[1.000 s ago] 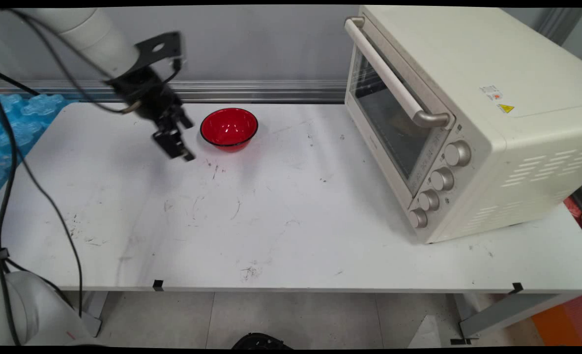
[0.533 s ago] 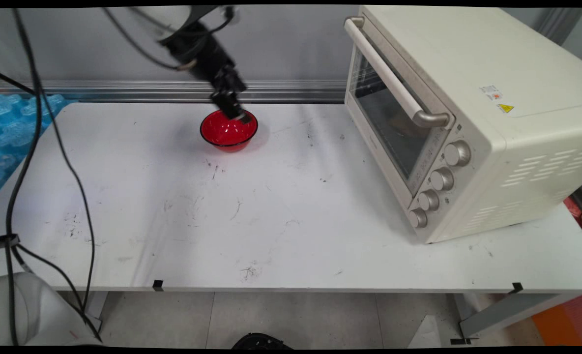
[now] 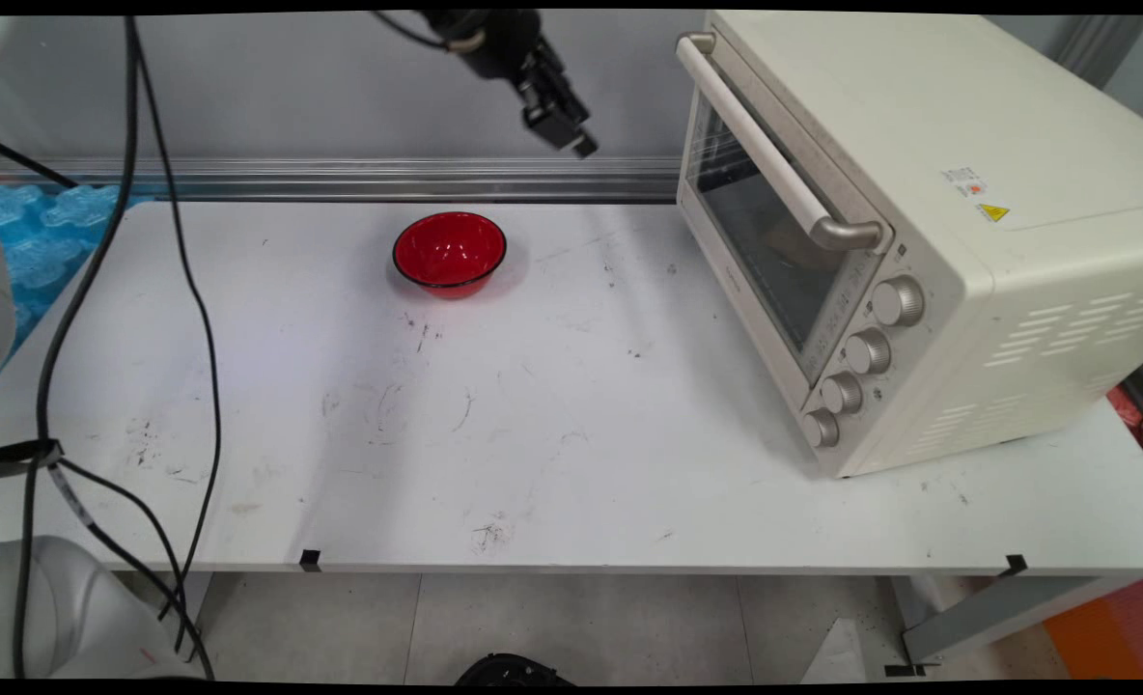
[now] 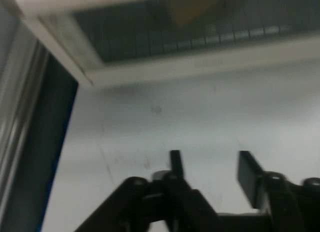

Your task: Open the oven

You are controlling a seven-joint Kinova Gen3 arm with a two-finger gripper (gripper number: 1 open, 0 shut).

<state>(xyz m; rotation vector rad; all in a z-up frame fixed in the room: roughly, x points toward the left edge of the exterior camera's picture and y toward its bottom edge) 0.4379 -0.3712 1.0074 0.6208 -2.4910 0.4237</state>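
— Where's the gripper (image 3: 571,135), and what's in it?
— High over the table's (image 3: 552,425) far edge, between the bowl (image 3: 450,251) and the oven (image 3: 900,232). Its fingers (image 4: 175,162) stand apart with only air between them; it touches nothing.
— And the containers?
— The red bowl sits upright near the back, nothing inside. The oven's door (image 3: 774,222) is shut; something brownish shows dimly through the glass.

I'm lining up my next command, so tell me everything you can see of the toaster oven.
The toaster oven is a cream, boxy appliance that looks like painted metal, standing on the white table at its right side, turned at an angle. Its glass door is shut, with a pale bar handle across the top. Four round knobs run down the front's right strip; vent slots and warning stickers mark the casing. Something brownish shows dimly behind the glass. Nothing touches it; the open gripper hangs apart, to its left.
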